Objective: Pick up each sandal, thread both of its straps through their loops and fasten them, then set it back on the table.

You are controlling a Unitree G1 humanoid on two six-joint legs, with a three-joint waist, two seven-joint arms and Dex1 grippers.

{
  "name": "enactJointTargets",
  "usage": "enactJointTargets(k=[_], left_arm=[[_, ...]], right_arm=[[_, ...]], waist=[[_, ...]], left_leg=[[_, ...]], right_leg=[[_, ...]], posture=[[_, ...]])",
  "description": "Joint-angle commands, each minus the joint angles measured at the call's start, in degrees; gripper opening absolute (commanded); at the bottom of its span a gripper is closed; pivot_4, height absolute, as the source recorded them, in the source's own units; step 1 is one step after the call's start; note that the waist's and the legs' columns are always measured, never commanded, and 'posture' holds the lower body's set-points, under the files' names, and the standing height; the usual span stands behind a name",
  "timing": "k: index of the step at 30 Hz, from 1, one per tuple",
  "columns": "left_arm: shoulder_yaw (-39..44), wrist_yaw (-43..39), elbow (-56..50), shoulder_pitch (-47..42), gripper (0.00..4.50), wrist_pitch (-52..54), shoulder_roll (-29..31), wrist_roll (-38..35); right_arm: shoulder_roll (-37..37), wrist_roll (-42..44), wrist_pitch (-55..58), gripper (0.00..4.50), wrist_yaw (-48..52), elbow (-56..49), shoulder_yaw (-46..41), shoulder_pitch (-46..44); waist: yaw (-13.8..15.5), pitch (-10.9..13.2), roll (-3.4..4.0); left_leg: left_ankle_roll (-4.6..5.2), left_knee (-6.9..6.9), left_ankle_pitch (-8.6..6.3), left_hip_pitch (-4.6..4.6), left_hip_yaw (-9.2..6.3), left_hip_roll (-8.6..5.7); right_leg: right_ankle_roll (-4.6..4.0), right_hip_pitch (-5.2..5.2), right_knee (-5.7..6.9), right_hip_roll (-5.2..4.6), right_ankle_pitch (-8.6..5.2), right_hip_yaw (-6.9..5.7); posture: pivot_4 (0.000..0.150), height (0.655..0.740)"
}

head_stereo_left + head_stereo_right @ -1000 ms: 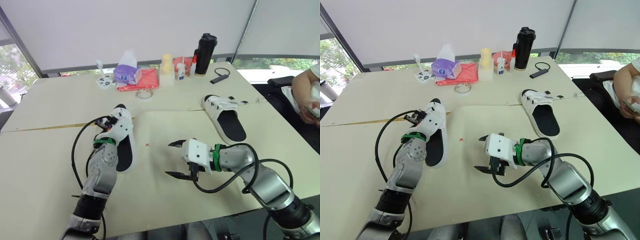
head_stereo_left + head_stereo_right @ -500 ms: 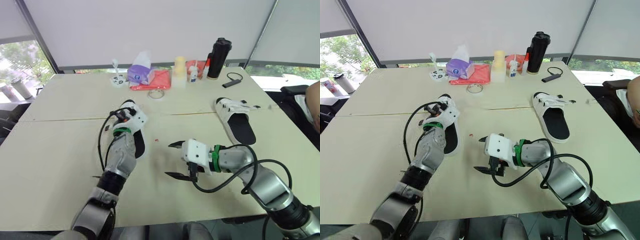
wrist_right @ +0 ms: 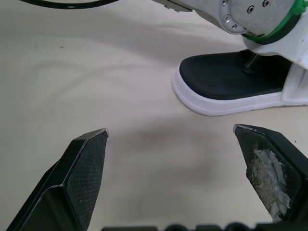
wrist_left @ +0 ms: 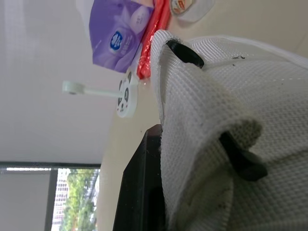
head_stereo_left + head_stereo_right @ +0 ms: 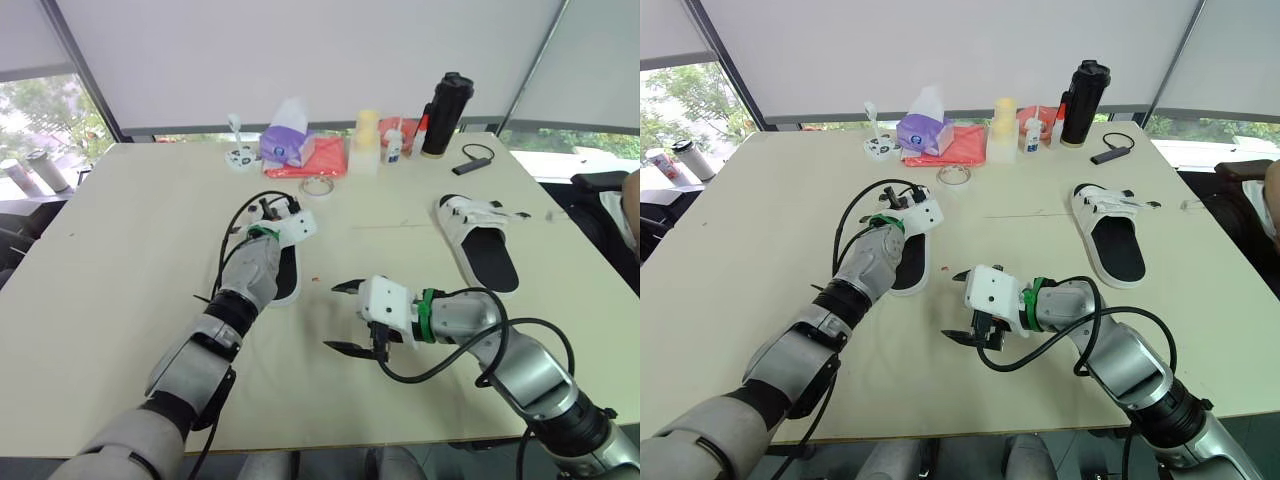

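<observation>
A white sandal with a black footbed (image 5: 283, 268) lies on the table left of centre. My left gripper (image 5: 272, 212) is at its toe end, shut on the white mesh strap (image 4: 211, 110). One black finger (image 4: 142, 187) shows behind that strap. My right gripper (image 5: 332, 317) hovers open just above the table, a little to the right of that sandal's heel (image 3: 226, 82), with nothing between its fingers. The second white sandal (image 5: 480, 245) lies flat at the right, away from both grippers.
Along the far edge stand a purple tissue pack (image 5: 283, 142), a red cloth (image 5: 322, 158), a pale bottle (image 5: 366, 138), a black flask (image 5: 446, 98), a tape roll (image 5: 318, 186) and a small black device (image 5: 473, 158). A person's arm (image 5: 633, 190) is at the right edge.
The camera view has shifted. My left arm now reaches further forward, its gripper still on the sandal's strap. The right gripper stays open in about the same place.
</observation>
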Motion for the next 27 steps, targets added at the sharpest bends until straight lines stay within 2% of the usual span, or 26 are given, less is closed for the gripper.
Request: enactJointTargets(k=[1, 6, 12, 14, 15, 21, 24, 27], left_arm=[[-1.3, -0.5, 4.3, -2.7, 0.07, -3.5, -1.0, -1.4], [-2.0, -1.5, 11.9, -5.9, 0.07, -6.6, -1.6, -2.2], [-2.0, -0.9, 14.9, -6.9, 0.07, -9.4, -2.2, -2.6], [-1.3, -0.6, 14.9, -6.7, 1.00, -10.3, -2.3, -3.4], [-0.9, -0.5, 14.9, -6.7, 1.33, -10.6, -2.3, -4.1], [-2.4, 0.8, 15.2, -7.4, 4.33, -10.9, -1.9, -3.7], [-3.0, 0.0, 13.0, -6.7, 4.43, -10.9, -1.2, -3.5], [-3.5, -2.9, 3.4, -2.6, 4.43, -9.4, 0.5, -3.5]], right_arm=[[0.2, -0.6, -0.5, 4.50, -0.3, -0.7, -0.1, -1.2], [0.3, -1.0, -0.7, 4.50, -0.3, -0.4, 0.4, -1.5], [0.5, -1.3, -0.8, 4.50, -0.2, -0.2, 0.5, -1.6], [0.6, -1.4, -0.8, 4.50, -0.2, -0.2, 0.5, -1.6], [0.6, -1.4, -0.8, 4.50, -0.2, -0.1, 0.5, -1.7], [0.6, -1.6, -1.0, 4.50, 0.0, 0.1, 0.6, -1.9], [0.5, -1.7, -1.1, 4.50, 0.1, 0.1, 0.5, -1.8], [0.4, -1.8, -1.1, 4.50, 0.3, 0.0, 0.5, -1.7]], waist=[[0.0, 0.0, -0.02], [-0.1, 0.0, -0.05], [0.0, 0.0, -0.05], [-0.1, 0.0, -0.07], [-0.1, 0.1, -0.15], [0.0, 0.1, -0.23], [-0.1, 0.2, -0.27], [-0.4, 0.2, -0.27]], left_leg=[[0.00, 0.00, 0.01, -0.05, 0.00, 0.00], [0.00, 0.02, 0.01, -0.07, 0.00, 0.00], [-0.01, 0.01, 0.01, -0.07, 0.00, 0.00], [-0.01, 0.01, 0.01, -0.07, 0.00, 0.00], [-0.01, 0.02, 0.01, -0.07, 0.00, 0.00], [-0.02, 0.02, 0.02, -0.19, -0.01, 0.00], [-0.03, 0.05, 0.02, -0.19, -0.01, 0.00], [-0.03, 0.02, 0.02, -0.19, -0.01, 0.00]], right_leg=[[0.01, -0.04, 0.01, 0.00, 0.00, 0.00], [0.06, -0.05, 0.01, 0.02, -0.05, -0.01], [0.06, -0.05, 0.00, 0.02, -0.05, -0.01], [0.06, -0.04, 0.00, 0.02, -0.05, -0.01], [0.06, -0.05, 0.00, 0.02, -0.05, -0.01], [0.07, -0.14, 0.03, 0.02, -0.03, -0.01], [0.08, -0.13, 0.01, 0.02, -0.05, -0.01], [0.07, -0.16, 0.01, 0.02, -0.04, -0.01]], posture=[[0.150, 0.7400], [0.150, 0.7400], [0.150, 0.7400], [0.150, 0.7400], [0.150, 0.7400], [0.150, 0.7400], [0.150, 0.7400], [0.150, 0.7400]])
